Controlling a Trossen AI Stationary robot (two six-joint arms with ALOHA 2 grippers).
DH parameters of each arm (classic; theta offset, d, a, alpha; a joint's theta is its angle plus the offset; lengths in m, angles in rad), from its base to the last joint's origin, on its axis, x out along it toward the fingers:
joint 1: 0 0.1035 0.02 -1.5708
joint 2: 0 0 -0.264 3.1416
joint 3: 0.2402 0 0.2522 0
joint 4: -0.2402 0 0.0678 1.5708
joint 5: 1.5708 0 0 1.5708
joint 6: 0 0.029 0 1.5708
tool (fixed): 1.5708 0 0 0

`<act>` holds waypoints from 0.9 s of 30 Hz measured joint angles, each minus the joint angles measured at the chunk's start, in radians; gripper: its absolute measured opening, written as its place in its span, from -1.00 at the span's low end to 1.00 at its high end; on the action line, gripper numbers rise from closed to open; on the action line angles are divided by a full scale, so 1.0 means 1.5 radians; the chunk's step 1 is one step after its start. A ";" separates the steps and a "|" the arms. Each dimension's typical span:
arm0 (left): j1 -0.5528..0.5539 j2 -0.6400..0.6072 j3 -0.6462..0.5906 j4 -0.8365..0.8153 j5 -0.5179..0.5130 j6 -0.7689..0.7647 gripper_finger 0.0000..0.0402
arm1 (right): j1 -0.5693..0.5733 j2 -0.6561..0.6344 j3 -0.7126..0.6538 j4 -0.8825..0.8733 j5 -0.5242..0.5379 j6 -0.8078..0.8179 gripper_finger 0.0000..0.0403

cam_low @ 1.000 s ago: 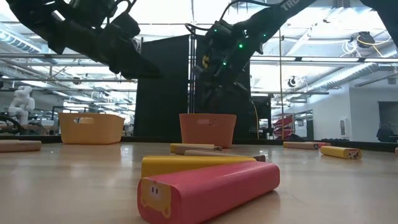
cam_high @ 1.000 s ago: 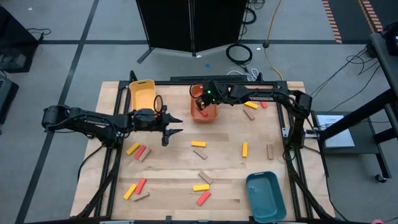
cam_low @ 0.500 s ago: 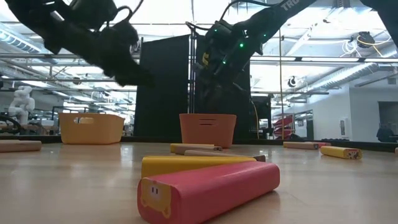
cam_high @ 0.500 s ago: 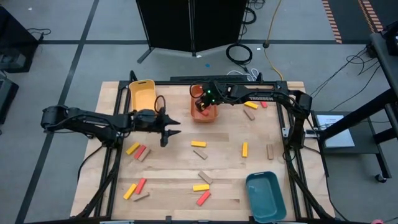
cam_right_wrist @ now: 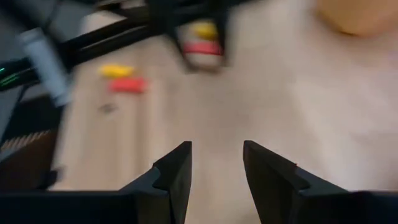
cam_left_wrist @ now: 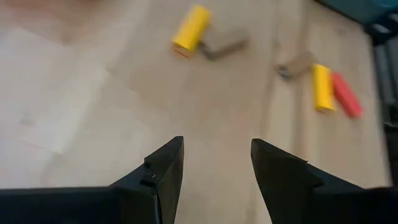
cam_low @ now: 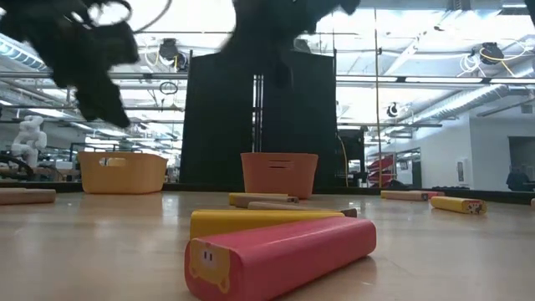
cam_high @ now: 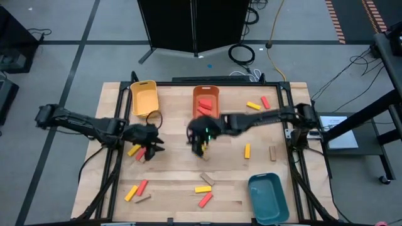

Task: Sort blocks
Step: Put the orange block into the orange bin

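Note:
Red, yellow and tan blocks lie scattered flat on the wooden table. My left gripper stands open just right of a yellow block and a red block at the table's left. My right gripper is open at the table's middle, over the spot where a yellow block lies half hidden beneath it. Both wrist views show nothing between the fingers of either my left gripper or my right gripper. Red blocks lie in the orange bin.
A yellow bin stands at the far left and a teal bin at the near right. More blocks lie at the far right, at the right and along the near edge. In the low view a red block lies closest.
My right gripper has swung from over the orange bin toward the table's near edge, and now stands over the middle. My left gripper has drawn back toward the table's left and near edge, and has rolled as it went. No block on the table has moved.

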 joint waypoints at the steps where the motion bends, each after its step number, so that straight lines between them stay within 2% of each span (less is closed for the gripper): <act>1: -0.031 -0.002 0.000 0.007 -0.011 -0.021 -0.08 | 0.023 0.000 0.008 0.000 0.001 -0.010 -0.32; 4: -0.125 0.002 0.007 0.010 -0.029 -0.088 -0.08 | 0.087 0.000 0.027 0.000 0.005 -0.028 -0.32; 9: -0.290 0.059 0.065 0.011 -0.030 -0.179 -0.10 | 0.179 0.000 0.031 -0.006 0.023 -0.052 -0.32; 11: -0.344 0.099 0.105 -0.030 -0.035 -0.237 -0.12 | 0.208 0.000 0.031 -0.015 0.057 -0.051 -0.32; 14: -0.406 0.178 0.176 -0.153 -0.037 -0.376 -0.16 | 0.243 0.000 0.032 -0.024 0.112 -0.041 -0.32; 17: -0.437 0.262 0.236 -0.257 -0.023 -0.488 -0.19 | 0.268 0.000 0.032 -0.020 0.158 -0.030 -0.32; 21: -0.446 0.371 0.272 -0.301 0.042 -0.585 -0.20 | 0.286 0.000 0.032 -0.019 0.219 -0.013 -0.32; 27: -0.446 0.500 0.273 -0.341 0.081 -0.587 -0.20 | 0.299 0.013 0.032 -0.018 0.266 0.003 -0.32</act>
